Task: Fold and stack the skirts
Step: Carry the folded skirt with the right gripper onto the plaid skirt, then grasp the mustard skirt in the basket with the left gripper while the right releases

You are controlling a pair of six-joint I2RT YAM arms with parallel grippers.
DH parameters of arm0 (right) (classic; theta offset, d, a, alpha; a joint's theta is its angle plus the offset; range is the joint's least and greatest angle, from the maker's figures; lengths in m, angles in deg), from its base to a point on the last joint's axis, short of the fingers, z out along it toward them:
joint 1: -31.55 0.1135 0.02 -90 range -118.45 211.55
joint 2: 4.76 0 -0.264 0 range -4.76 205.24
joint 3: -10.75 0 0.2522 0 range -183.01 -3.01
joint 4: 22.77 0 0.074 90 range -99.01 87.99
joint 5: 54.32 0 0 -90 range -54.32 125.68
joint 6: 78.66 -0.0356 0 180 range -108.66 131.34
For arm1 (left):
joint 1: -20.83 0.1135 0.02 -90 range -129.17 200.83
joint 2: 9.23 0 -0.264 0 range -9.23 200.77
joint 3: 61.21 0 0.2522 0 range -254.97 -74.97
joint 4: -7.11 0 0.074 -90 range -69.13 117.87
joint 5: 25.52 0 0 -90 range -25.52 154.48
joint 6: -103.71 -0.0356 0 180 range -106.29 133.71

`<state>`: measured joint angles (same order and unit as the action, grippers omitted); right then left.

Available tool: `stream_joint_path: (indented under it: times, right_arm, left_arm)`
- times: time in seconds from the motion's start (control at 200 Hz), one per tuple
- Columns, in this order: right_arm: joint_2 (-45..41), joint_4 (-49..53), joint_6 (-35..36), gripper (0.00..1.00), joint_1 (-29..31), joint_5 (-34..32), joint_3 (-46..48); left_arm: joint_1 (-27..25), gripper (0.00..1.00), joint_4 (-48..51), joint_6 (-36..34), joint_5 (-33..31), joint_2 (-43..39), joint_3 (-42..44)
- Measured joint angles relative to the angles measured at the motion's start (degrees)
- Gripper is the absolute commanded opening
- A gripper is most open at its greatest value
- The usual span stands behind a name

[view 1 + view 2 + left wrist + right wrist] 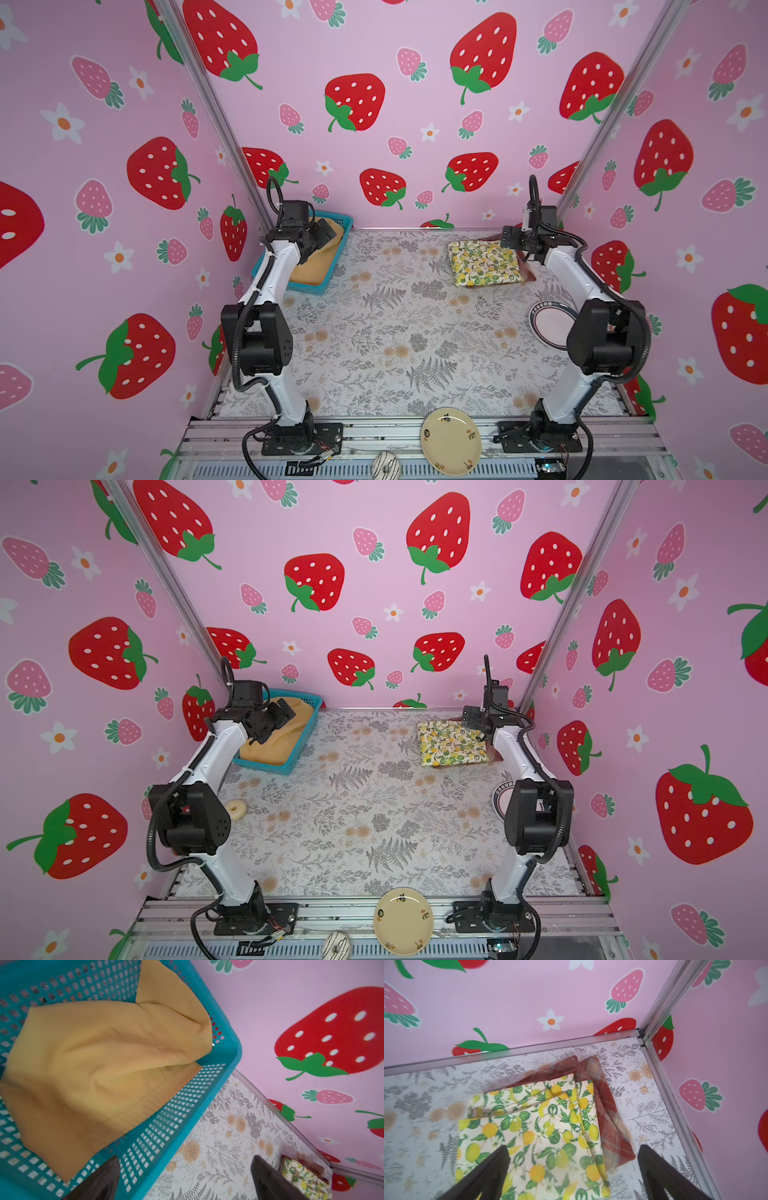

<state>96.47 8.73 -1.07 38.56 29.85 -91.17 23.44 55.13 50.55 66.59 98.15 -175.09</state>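
Three strawberry-papered walls (374,104) were set around the fern-printed tabletop (395,340), open mid-surface. Jaws were held apart: left gripper (186,1158) above the blue mesh basket (228,1047), right gripper (574,1147) above the lemon-print skirt (539,1136).

The table (386,345) is covered in a grey fern-and-flower print and is enclosed on three sides by pink strawberry-patterned walls (365,45), joined by aluminium posts (215,108).

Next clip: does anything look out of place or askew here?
The mustard skirt lies rumpled and unfolded in the blue basket, one corner riding up its wall, away from the other two. The lemon skirt sits folded on the plaid skirt, offset so plaid shows along two edges.
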Motion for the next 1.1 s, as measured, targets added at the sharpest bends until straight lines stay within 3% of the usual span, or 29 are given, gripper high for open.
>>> stream_joint_path:
  times: [0.305, 0.63, 0.73, 0.825, 1.026, 1.101]
  right_arm:
    - [-10.0, -1.4, -1.9, 1.0, 6.9, 4.6, 7.5]
    - [-15.6, -1.3, -4.4, 1.0, 11.6, 6.5, 11.9]
    - [-16.2, -0.9, -4.9, 1.0, 13.1, 6.5, 12.5]
    - [-17.2, -0.5, -5.6, 1.0, 15.0, 6.3, 13.2]
    - [-20.3, -0.3, -6.3, 1.0, 17.9, 6.1, 15.2]
    - [-21.1, -0.4, -6.6, 1.0, 18.0, 5.9, 16.1]
  left_arm:
    - [4.4, 0.99, 12.3, -4.3, -6.5, 19.3, -23.5]
    - [6.5, 1.0, 17.7, -2.9, -8.5, 30.6, -28.9]
    - [6.8, 0.93, 18.2, -2.2, -8.9, 34.0, -30.4]
    - [6.9, 0.78, 18.2, -1.2, -8.6, 36.4, -30.5]
    - [7.1, 0.01, 17.0, -0.1, -6.5, 37.1, -30.6]
    - [7.1, 0.0, 15.6, 0.2, -4.8, 37.0, -29.9]
